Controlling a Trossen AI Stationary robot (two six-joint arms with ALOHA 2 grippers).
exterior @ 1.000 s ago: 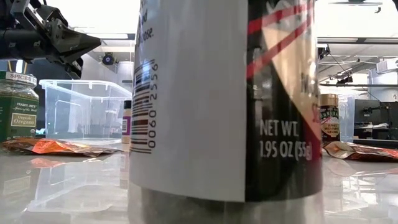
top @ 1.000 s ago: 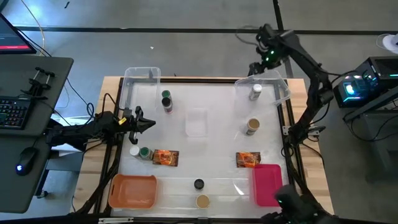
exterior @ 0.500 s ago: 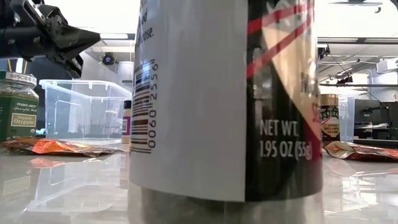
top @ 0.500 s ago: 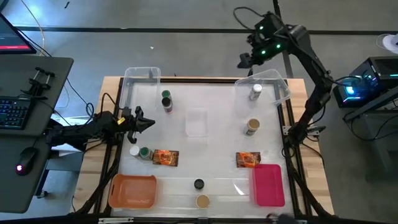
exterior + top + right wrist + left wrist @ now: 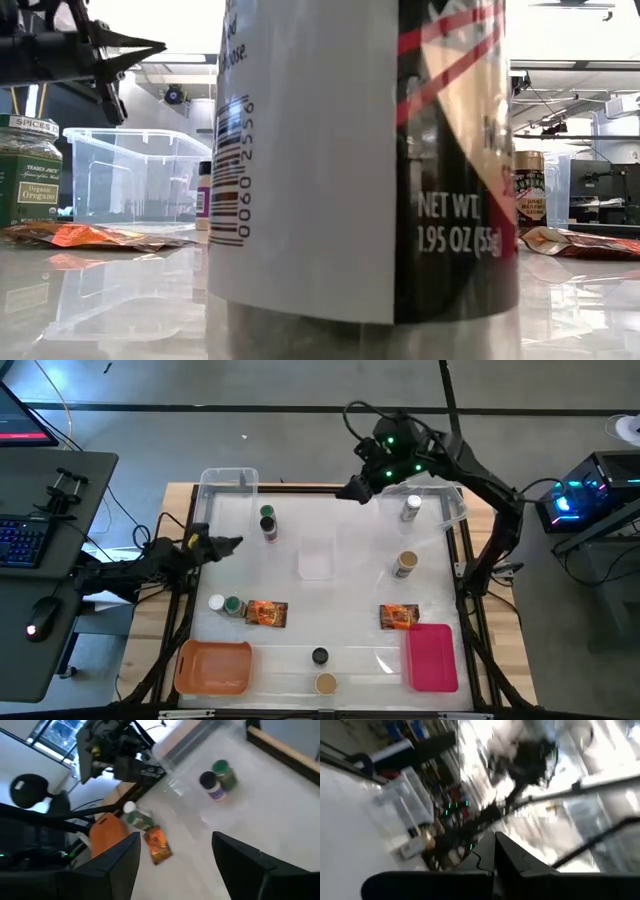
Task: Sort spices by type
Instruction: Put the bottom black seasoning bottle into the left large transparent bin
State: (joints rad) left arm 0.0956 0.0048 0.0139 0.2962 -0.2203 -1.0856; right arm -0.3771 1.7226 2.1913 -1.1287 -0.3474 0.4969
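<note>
Right gripper [image 5: 352,490] is held above the desk's far edge, fingers open and empty. Left gripper [image 5: 232,542] rises and turns at the left edge, fingers closed on nothing. Jars [image 5: 267,523] and packets [image 5: 266,614] lie scattered, none sorted. An approach from above is advised, fingers centred on one jar, clear of the tub [image 5: 443,495] wall. The desk [image 5: 350,570] is white and glossy; a workshop is seen behind.
</note>
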